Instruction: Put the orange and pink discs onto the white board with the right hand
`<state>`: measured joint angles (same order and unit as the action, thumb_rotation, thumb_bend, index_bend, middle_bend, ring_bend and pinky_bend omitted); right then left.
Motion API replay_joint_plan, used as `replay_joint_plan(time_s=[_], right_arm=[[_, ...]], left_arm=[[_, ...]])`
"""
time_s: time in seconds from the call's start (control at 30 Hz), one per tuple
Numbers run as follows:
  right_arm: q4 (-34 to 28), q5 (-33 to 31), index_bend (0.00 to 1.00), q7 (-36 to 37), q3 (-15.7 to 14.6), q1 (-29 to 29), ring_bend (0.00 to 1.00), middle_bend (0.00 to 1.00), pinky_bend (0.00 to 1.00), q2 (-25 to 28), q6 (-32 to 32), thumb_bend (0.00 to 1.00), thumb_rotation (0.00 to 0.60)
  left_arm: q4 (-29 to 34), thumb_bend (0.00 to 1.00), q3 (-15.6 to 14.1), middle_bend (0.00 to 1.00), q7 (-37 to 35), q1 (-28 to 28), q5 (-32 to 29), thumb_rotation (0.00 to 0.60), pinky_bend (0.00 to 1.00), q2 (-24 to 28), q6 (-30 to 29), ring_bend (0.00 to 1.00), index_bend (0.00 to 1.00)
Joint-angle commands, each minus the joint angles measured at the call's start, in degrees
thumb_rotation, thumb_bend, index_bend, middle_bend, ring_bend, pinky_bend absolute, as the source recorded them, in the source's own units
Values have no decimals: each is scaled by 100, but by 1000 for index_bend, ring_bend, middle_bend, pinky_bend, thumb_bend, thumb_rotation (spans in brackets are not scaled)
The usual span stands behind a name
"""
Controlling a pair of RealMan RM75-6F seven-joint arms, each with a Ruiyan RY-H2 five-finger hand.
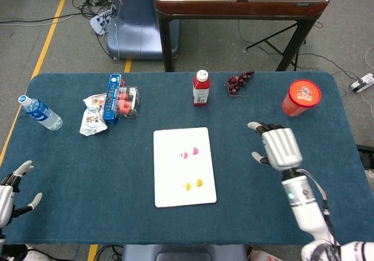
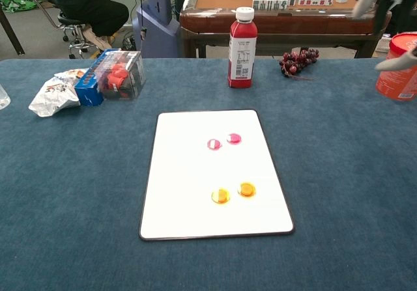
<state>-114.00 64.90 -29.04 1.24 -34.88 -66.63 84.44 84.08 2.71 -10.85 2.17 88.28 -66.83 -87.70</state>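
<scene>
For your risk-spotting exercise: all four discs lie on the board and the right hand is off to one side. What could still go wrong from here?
1. The right hand hangs open near the red cup; a careless swing might topple it.
2. The discs lie loose on the white board; a sweep back over them could scatter them.
3. The red bottle stands upright just behind the board and could tip onto it if knocked.

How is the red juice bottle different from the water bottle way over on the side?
The red juice bottle stands upright near the far edge of the table; the water bottle stands upright by the table's left edge. The juice bottle is full of red with a white cap; the water bottle is clear with a blue cap and a blue label. Both are capped, and no hand touches either.
</scene>
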Motion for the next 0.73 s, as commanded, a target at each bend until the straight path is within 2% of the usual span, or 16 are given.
replay_joint_plan(time_s=[0.03, 0.23, 0.37, 0.73], right_arm=[[-121, 610, 303, 650, -394, 627, 424, 411, 506, 522, 394, 98, 600], [174, 1126, 313, 1443, -671, 1270, 418, 411, 496, 950, 610, 98, 600], [476, 1435, 314, 1731, -748, 1673, 414, 411, 486, 1001, 898, 98, 600], [1153, 1776, 314, 2651, -726, 2470, 413, 411, 484, 1024, 1215, 98, 600]], left_arm=[[239, 286, 48, 243, 194, 76, 32, 600, 500, 171, 11, 260, 142], [663, 286, 99, 243, 384, 128, 12, 600, 481, 433, 8, 260, 142], [856, 286, 103, 243, 517, 115, 3, 600, 473, 553, -40, 260, 142], [1234, 286, 81, 243, 879, -14, -67, 600, 460, 702, -241, 260, 142]])
